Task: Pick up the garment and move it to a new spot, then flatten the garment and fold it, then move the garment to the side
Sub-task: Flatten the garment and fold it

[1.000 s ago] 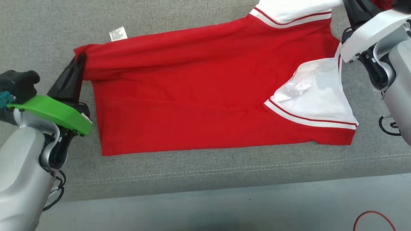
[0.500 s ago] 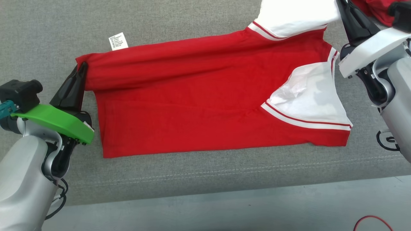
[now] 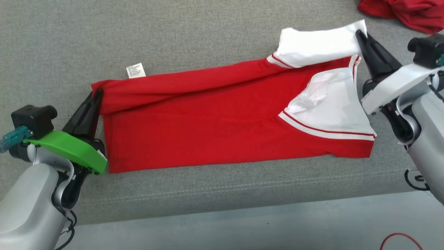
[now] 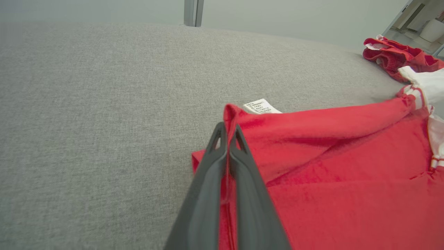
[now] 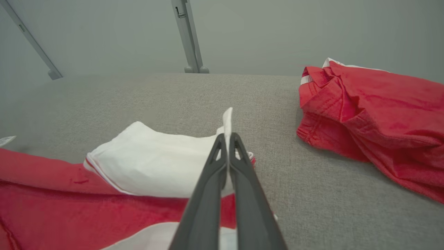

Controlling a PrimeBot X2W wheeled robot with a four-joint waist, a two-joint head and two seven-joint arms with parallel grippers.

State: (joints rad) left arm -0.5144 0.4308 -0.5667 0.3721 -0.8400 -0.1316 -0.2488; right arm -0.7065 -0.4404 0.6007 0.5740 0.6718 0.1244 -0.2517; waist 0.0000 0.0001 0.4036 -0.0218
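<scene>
2 far corners of the shirt, stretched 9-to-3 o'clock across the cushion, are being pinched: left gripper at 9, right gripper at 2; folding is likely toward 6.

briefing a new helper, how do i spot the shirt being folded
On the grey cushion, look at the middle, where a red shirt lies stretched out. Unlike the crumpled red garment in the far right corner, it has white sleeves, and the left gripper and right gripper pinch its ends.
</scene>
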